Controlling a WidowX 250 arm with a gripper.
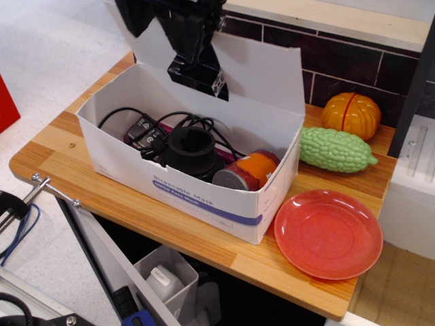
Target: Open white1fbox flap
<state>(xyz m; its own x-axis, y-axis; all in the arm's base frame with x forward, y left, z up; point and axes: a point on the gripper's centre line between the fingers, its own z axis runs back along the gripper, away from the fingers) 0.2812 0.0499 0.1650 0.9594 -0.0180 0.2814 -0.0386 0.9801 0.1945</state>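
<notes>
Now the flap [262, 68] stands near upright at the far wall of the white1fbox [204, 197], mid-table. My gripper [194, 47] looks open against its top edge, barcode beside it. I'd tip it past vertical, then back away slowly. Wooden table [61, 146]; red plate [328, 234] right; tiled wall [340, 58] behind.

Matt white cardboard box [197, 193] and flap [262, 71]; bench [170, 231] of smooth, striped, varnished wood; glossy red plastic plate [328, 233]; bumpy green plastic gourd [336, 149]; black matt end effector [194, 58].
</notes>
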